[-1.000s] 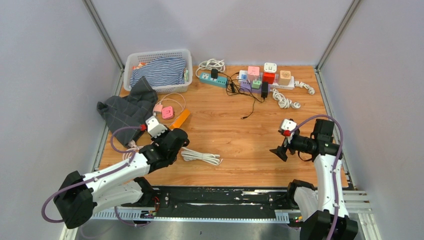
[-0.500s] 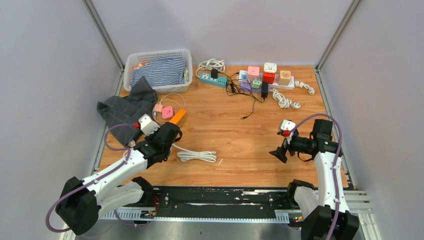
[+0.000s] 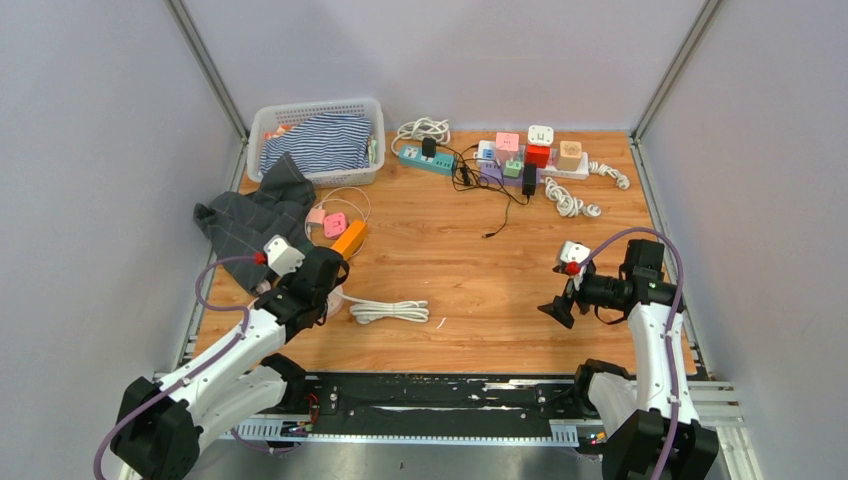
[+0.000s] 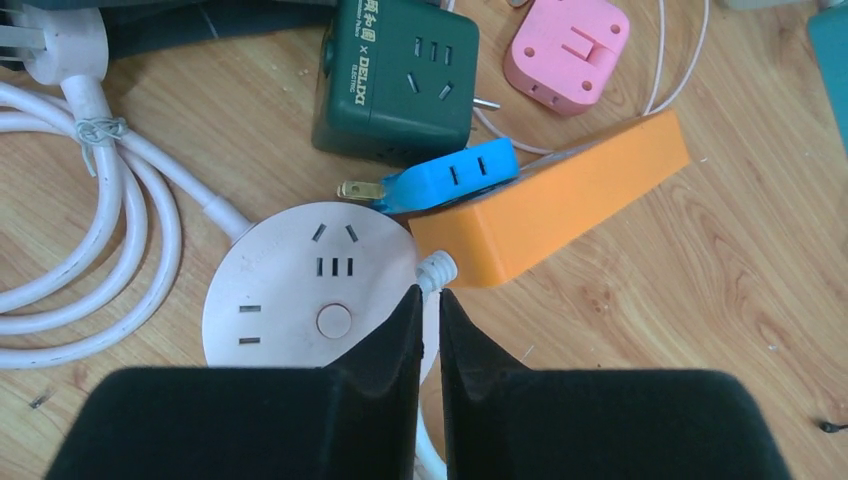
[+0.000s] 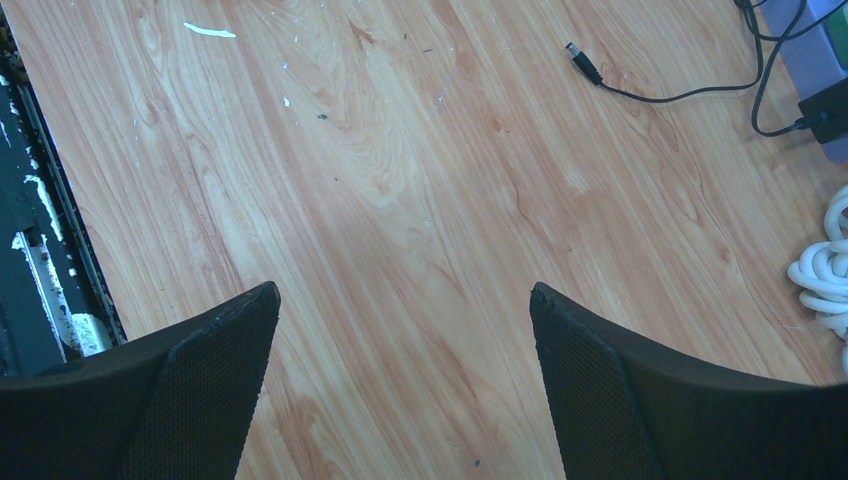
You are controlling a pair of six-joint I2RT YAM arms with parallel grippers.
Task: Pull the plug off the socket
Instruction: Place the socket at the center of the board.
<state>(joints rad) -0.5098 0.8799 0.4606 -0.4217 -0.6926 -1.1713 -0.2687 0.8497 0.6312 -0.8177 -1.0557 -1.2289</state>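
Beneath left end effector, round socket partly hidden

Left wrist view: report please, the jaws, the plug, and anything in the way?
Left jaws nearly shut on white cable; right jaws open, empty. Blue plug lies prongs bare against orange block. Round white socket close under left jaws.

Top view: basket sits upper left, by the back wall, with a folded cloth in it. Crumpled cloth lies just below the basket, at the left edge of the table. Row of power strips is at top centre. Coiled cord is lower centre-left.

Left wrist view: round socket is at centre, with cube socket above it. Plug lies between them, touching the left end of the long block, which extends right. Small adapter is at top right.
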